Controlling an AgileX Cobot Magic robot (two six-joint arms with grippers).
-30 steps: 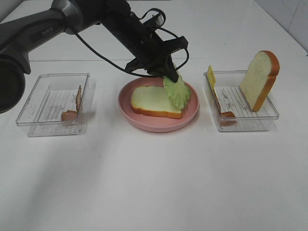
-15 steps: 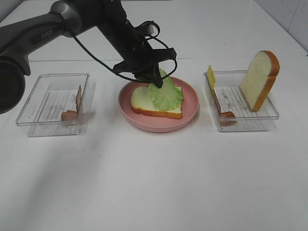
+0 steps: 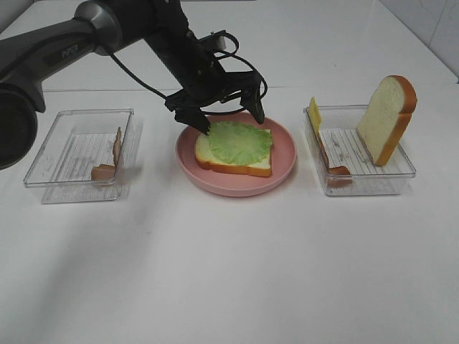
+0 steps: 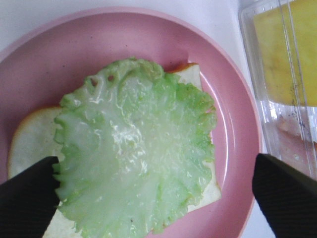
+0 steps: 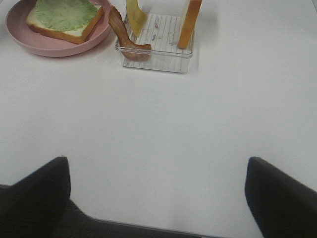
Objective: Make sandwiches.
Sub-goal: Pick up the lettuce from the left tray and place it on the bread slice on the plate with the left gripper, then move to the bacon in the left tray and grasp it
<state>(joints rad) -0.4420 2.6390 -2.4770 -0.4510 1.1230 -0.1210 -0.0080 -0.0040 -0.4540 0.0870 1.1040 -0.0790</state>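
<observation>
One sandwich is under way and sits in the middle of the worktop on the plate (image 3: 285, 149). The base slice (image 3: 204, 149) lies flat there, and the lettuce (image 3: 240, 141) is spread flat on top of it. So two layers look done. Judging by what is left in the trays, meat, cheese and a closing slice are yet to go on. No second sandwich has been begun, and I see only one more slice of bread.

The left fingers (image 4: 25, 198) hang just above the plate, spread wide on either side of the lettuce and gripping nothing. The right fingers (image 5: 34, 198) are also spread and empty, over bare worktop well apart from the food.

The base slice runs lengthwise across the exterior view, from one tray towards the other, a little skewed. Its rounded end seems to point at the left tray (image 3: 72, 154), though the lettuce hides most of the far end. The leaf covers nearly all the slice, leaving that rounded end and the near crust bare.

In the right tray (image 3: 401, 172) the spare slice (image 3: 387, 118) stands on edge, leaning, domed end up. The cheese (image 3: 314, 115) stands at the tray's other end with a meat strip (image 3: 337, 170) beside it. Another strip (image 3: 115, 154) leans in the left tray
</observation>
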